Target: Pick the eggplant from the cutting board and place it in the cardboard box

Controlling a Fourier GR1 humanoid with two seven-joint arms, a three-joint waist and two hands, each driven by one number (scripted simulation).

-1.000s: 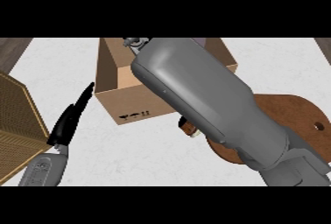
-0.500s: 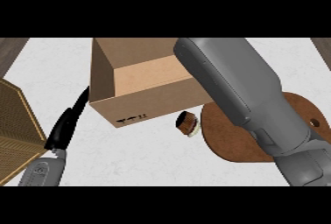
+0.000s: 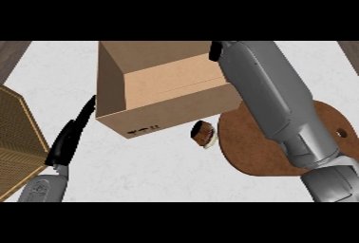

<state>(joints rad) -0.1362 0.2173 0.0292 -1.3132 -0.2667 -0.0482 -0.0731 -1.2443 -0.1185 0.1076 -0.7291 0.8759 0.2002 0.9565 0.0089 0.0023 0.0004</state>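
Forearms, grey, enter from the near edge. Left hand [image 3: 67, 140], black, rests at the left with fingers straight and pressed together, idle beside the box. Round brown wooden cutting board [image 3: 256, 159] lies on the pale marbled counter [image 3: 154, 166], partly under the right forearm. Small dark brown object with a pale edge [image 3: 204, 134] sits just off the board's left rim, outside the open cardboard box [image 3: 168, 102]. Right hand [image 3: 217, 50] reaches over the box's far corner, apparently for release; its fingers cannot be made out.

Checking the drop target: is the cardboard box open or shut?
Open: the cardboard box shows its inner walls and floor from above, with no flaps across the top.
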